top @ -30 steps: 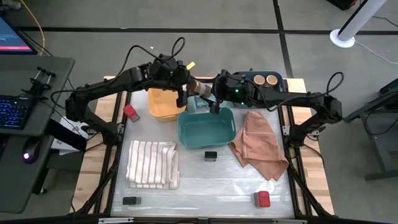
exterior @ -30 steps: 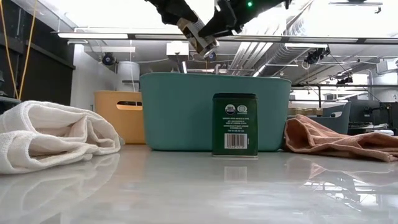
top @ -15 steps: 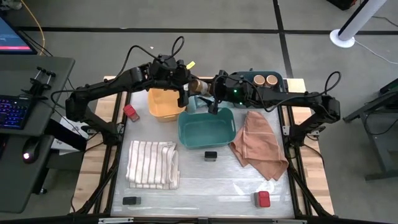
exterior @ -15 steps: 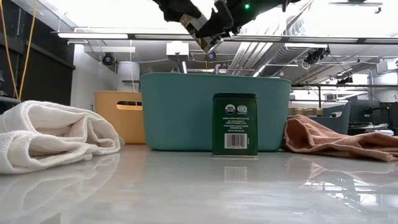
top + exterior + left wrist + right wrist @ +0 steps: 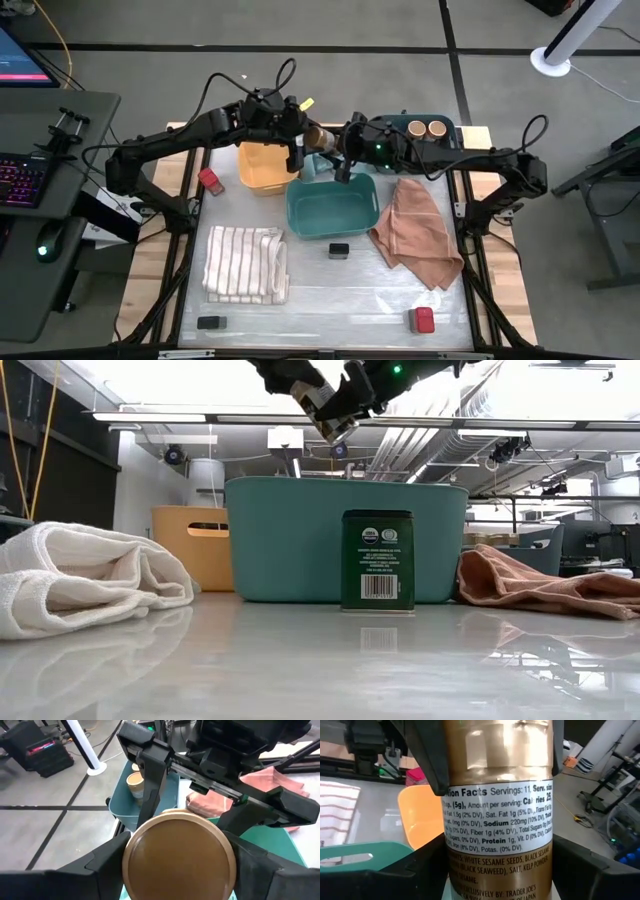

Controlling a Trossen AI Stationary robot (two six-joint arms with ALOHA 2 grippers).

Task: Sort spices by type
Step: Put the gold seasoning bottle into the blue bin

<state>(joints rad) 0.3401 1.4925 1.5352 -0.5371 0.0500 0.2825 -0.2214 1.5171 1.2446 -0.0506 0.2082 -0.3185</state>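
A round jar (image 5: 318, 137) with a tan lid (image 5: 177, 855) hangs in the air over the far rim of the teal bin (image 5: 332, 205). My left gripper (image 5: 303, 140) is shut on it from the left. My right gripper (image 5: 340, 150) is shut on it from the right. In the low view the jar (image 5: 322, 410) slants between both grippers at the top. On the table rest two black tins (image 5: 338, 250) (image 5: 209, 322) and two red-topped jars (image 5: 209, 180) (image 5: 423, 319). Two more round jars (image 5: 426, 128) stand in the dark far bin. My left gripper pinches the jar at its lid end (image 5: 131, 845) between its two fingers (image 5: 95, 870). The fingers lie along the jar, and the lid faces the wrist. The jar is lifted clear. My right gripper has the jar's labelled body (image 5: 465, 880) between its two fingers (image 5: 395, 875), which lie across it. They come from the table's right, nearly level.
A yellow bin (image 5: 262, 165) stands left of the teal bin, and a dark bin (image 5: 440, 135) sits at the far right. A striped cloth (image 5: 245, 262) lies near left and a pink cloth (image 5: 415, 230) lies right. Bare table shows along the near edge.
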